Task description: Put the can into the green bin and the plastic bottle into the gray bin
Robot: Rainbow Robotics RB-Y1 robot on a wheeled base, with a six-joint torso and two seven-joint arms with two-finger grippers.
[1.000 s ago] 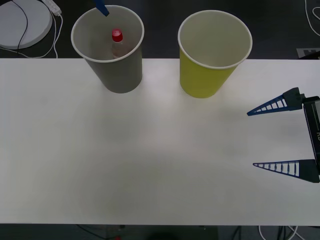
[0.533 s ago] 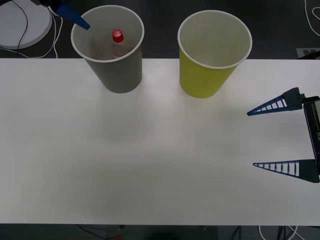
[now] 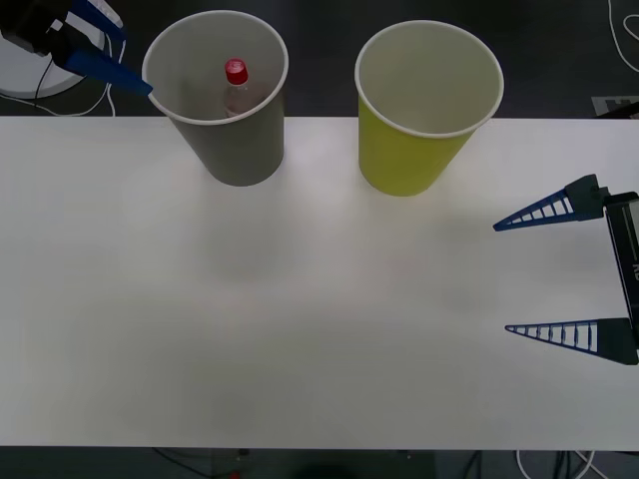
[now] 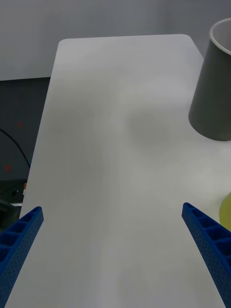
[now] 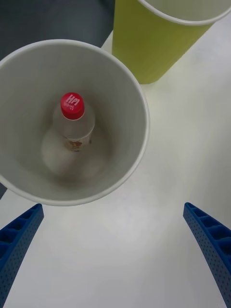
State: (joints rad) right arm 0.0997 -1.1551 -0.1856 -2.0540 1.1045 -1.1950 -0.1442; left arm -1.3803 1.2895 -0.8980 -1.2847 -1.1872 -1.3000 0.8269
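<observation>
Table (image 3: pixel 300 329), white, carries both cups at its far edge. Gray bin (image 3: pixel 216 95) stands upright on the left, green bin (image 3: pixel 427 105) upright beside it on the right, the two apart. Plastic bottle (image 5: pixel 73 124) stands upright inside the gray bin, red cap up. Left gripper (image 3: pixel 88 48) hangs just left of the gray bin's rim, fingers spread, holding nothing, clear of the bottle. Right gripper (image 3: pixel 554 279) rests at the table's right edge, fingers spread, empty.

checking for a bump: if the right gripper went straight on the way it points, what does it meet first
Probably the table top: the open right gripper points down at bare table; gray bin and green bin sit off to one side.
</observation>
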